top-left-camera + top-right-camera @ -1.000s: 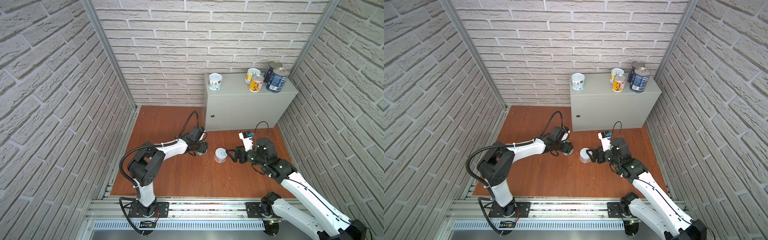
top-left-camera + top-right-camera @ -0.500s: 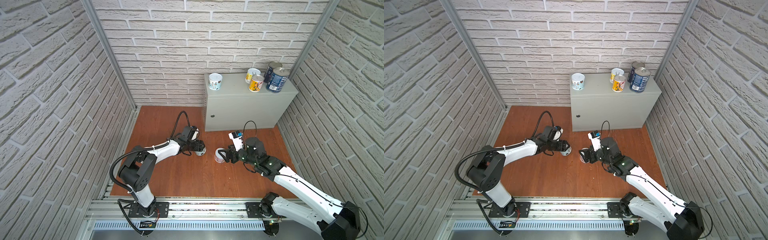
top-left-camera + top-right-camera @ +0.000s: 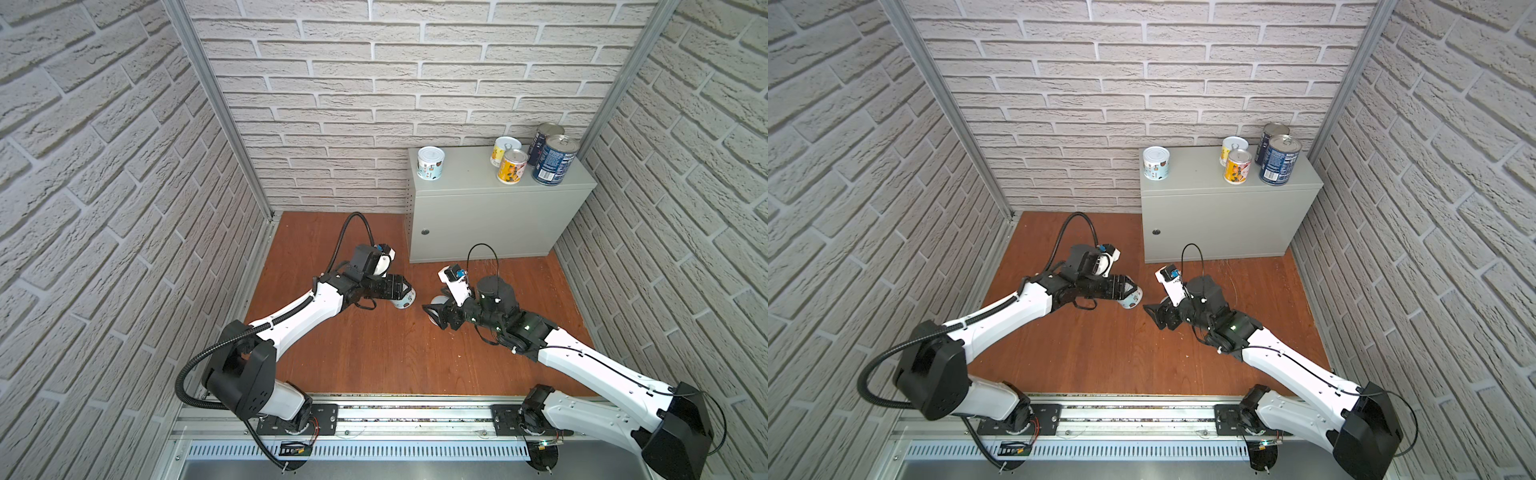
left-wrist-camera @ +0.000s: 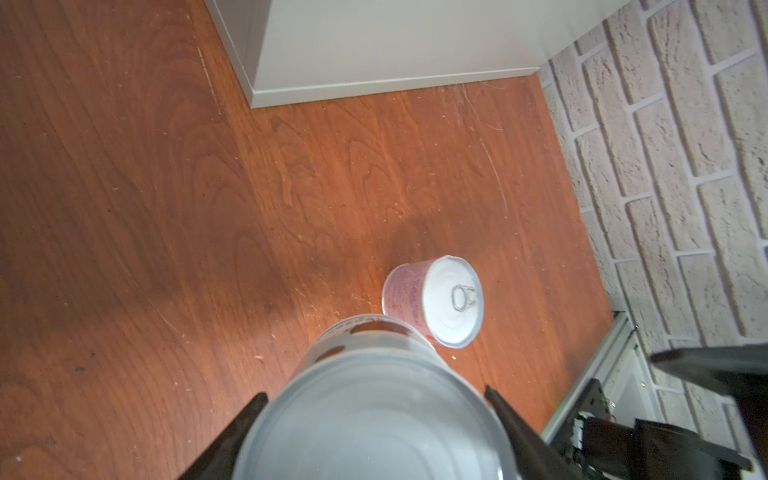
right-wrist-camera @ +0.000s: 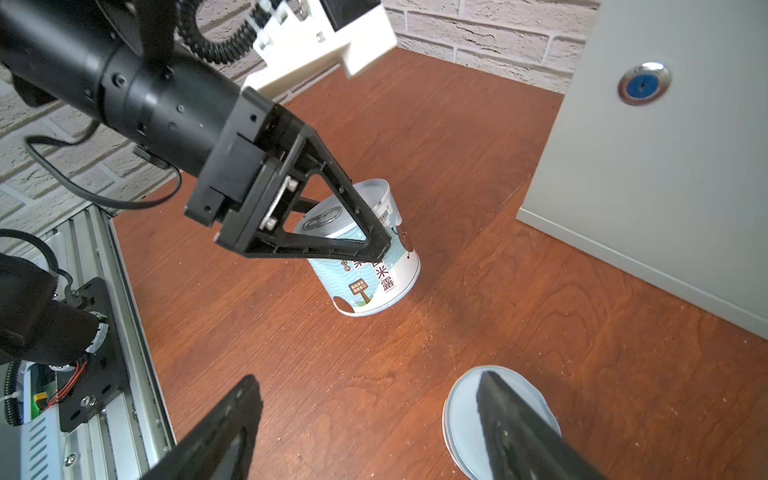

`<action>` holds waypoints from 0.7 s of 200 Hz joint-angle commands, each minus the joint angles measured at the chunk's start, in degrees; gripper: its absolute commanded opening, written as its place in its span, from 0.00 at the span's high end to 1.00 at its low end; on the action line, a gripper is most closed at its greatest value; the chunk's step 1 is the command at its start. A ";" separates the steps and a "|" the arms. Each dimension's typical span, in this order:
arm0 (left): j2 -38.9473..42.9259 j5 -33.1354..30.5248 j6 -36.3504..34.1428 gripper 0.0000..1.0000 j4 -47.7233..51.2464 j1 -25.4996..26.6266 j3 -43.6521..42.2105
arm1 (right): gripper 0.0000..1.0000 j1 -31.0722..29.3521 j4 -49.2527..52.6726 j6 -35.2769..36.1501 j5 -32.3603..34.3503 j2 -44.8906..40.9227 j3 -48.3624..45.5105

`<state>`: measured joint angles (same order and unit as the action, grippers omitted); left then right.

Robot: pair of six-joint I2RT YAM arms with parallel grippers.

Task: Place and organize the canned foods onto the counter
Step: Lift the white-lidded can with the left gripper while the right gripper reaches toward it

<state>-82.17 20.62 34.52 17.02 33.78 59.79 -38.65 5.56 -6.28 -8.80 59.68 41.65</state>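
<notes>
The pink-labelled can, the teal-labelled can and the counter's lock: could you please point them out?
pink-labelled can (image 4: 455, 299), left wrist view, on its white lid.
teal-labelled can (image 5: 374, 284), right wrist view, on its label.
counter's lock (image 5: 643, 88), right wrist view, on its blue centre.

Reddish wood-grain floor (image 3: 374, 353) under my left gripper (image 3: 405, 295) and right gripper (image 3: 434, 316), scratched and a bit crumby. Whitish brick walls (image 3: 353, 83) all round them, aluminium rail (image 3: 415, 415) well behind them.

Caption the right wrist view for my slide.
Left gripper clamps a teal-and-white can near the counter; right gripper open beside a second can.
</notes>
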 commanded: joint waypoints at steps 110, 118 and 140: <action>4.65 10.31 -0.80 0.39 2.50 0.39 7.85 | 0.14 -2.35 -11.21 6.37 -0.83 4.73 3.32; 4.70 10.87 -0.57 0.39 1.70 0.63 7.55 | 0.15 -2.48 -11.60 6.29 -0.94 5.29 3.56; 4.52 11.78 -0.07 0.39 1.01 0.94 7.79 | 0.15 -2.82 -12.43 6.28 -1.05 6.65 4.09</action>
<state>-78.98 28.95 33.71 23.81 34.22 65.95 -40.71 -2.20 -0.60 -9.30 65.39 43.53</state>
